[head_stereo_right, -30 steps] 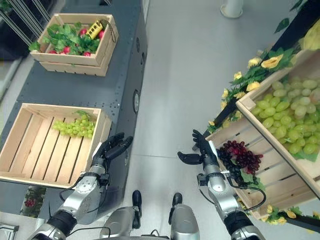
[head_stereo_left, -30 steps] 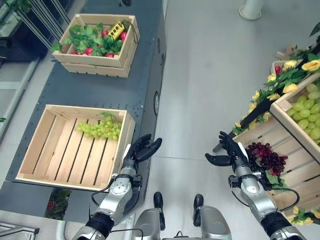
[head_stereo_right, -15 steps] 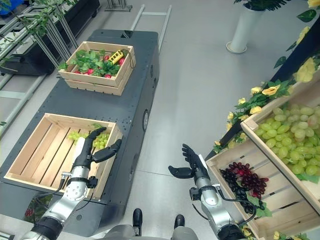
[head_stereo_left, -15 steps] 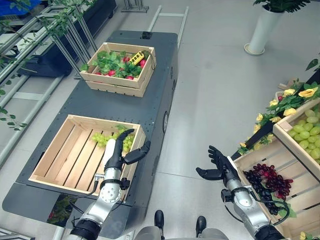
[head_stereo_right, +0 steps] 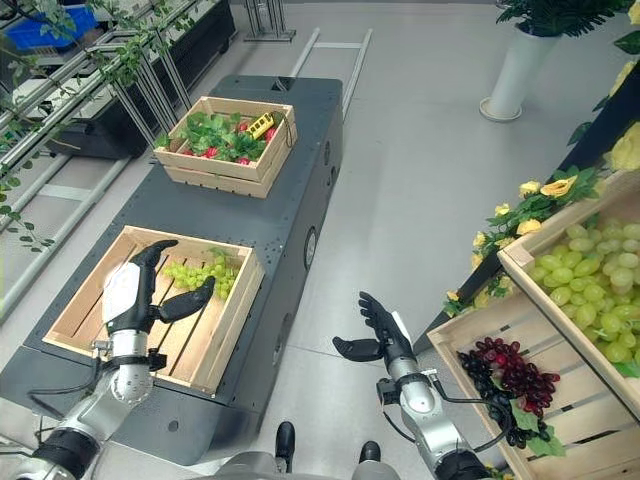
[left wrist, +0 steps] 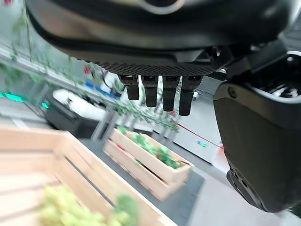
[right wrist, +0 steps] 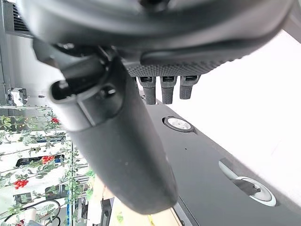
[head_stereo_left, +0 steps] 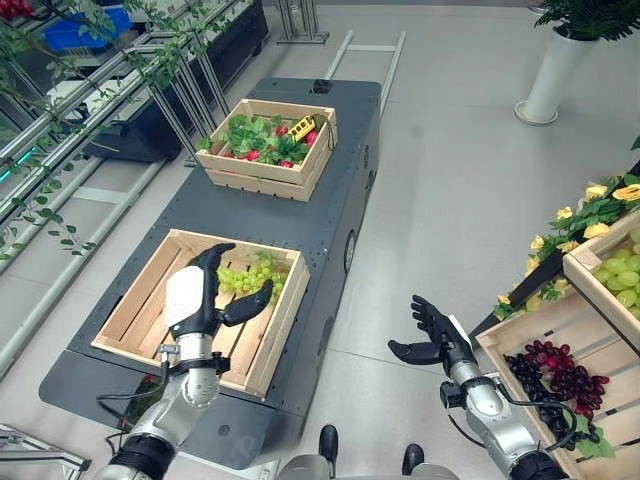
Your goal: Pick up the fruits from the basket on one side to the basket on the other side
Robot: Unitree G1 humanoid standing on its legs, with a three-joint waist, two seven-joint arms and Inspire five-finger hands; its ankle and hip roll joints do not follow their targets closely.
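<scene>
No legible text, seemingly, on anything

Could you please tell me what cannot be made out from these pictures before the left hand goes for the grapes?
- Green grapes: the left hand covers part of the near crate in both eye views, so whether more fruit lies beneath is hidden.
- In the left wrist view the bunch is blurred; single grapes cannot be told apart.
- Dark grapes: their crate is cut off by the eye views' right edge.
- Far crate: leaves hide most of its red fruit.
</scene>
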